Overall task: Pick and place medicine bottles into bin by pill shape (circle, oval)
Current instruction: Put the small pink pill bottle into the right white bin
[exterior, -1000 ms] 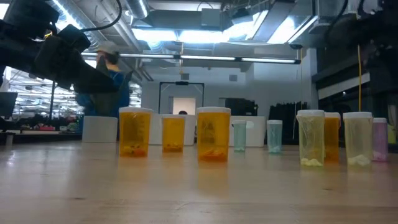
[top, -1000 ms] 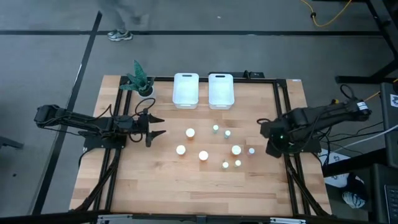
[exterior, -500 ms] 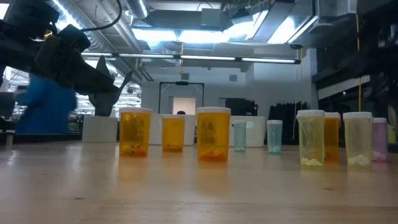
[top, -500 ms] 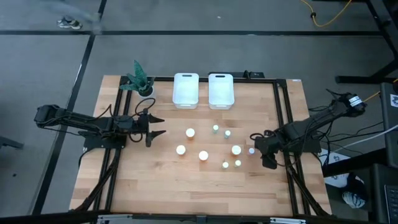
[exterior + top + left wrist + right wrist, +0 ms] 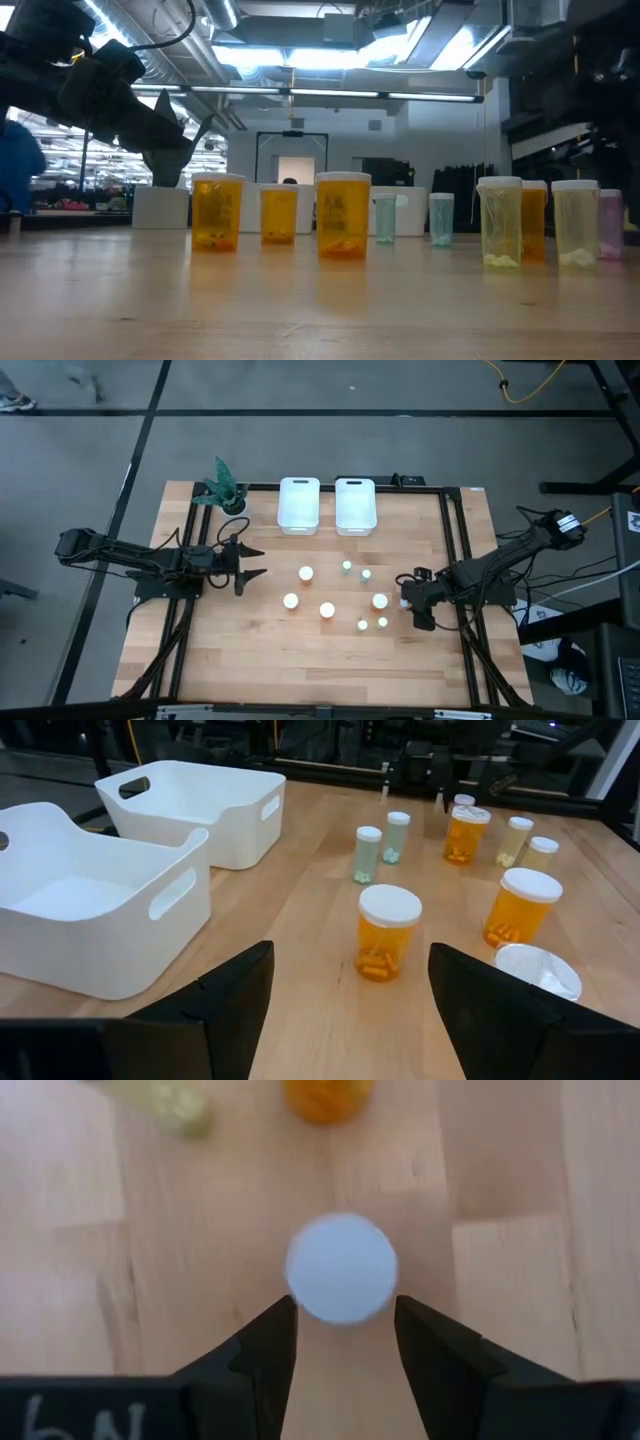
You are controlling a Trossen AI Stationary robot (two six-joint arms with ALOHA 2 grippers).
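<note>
Several white-capped medicine bottles stand upright on their bases in the middle of the wooden table: larger orange ones and smaller pale ones. My right gripper is open above the small bottle at the right end of the group. In the right wrist view its fingers stand on either side of that bottle's white cap. In the low view this bottle has a pink body. My left gripper is open and empty, left of the bottles, facing an orange bottle.
Two white bins stand side by side at the far edge, both empty as seen in the left wrist view. A small green potted plant stands at the far left corner. Bare wood lies along the near edge.
My right gripper has come down and shifted a little to the left, coming over the small bottle at the right end of the group. The bottles have not moved. A person has walked past beyond the far edge.
</note>
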